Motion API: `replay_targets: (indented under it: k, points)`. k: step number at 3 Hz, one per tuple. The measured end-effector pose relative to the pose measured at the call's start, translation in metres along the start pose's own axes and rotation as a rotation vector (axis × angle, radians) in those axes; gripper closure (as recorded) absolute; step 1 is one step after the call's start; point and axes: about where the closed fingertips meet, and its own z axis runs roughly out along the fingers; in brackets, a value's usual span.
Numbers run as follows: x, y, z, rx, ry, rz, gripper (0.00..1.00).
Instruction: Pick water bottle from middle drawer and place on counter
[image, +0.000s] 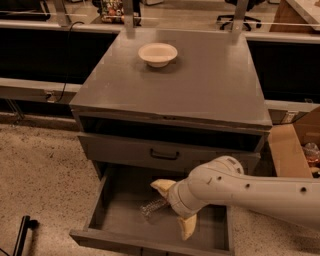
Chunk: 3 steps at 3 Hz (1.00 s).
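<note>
Hanging low inside the open middle drawer (100, 204), the gripper (170, 210) sits at the end of the white arm (250, 189), which comes in from the right. Its two pale yellow fingers (188, 227) are spread wide apart, one pointing back toward the cabinet and one toward the drawer's front edge. The water bottle (153, 206) lies on its side on the grey drawer floor, right at the mouth of those open jaws; from here I can't say whether a finger touches it. Up top, the counter (210, 90) holds only a white bowl (157, 53), set toward its back edge. The drawer front (125, 147) above, with its black handle, is closed. A cardboard box (287, 152) stands to the cabinet's right.
</note>
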Motion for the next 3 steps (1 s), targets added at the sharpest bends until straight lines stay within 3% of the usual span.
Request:
replay_targets:
  k: [1, 3]
  points:
    - [0.015, -0.012, 0.026, -0.041, 0.049, -0.025, 0.0]
    - [0.082, -0.015, 0.102, -0.054, 0.056, -0.065, 0.0]
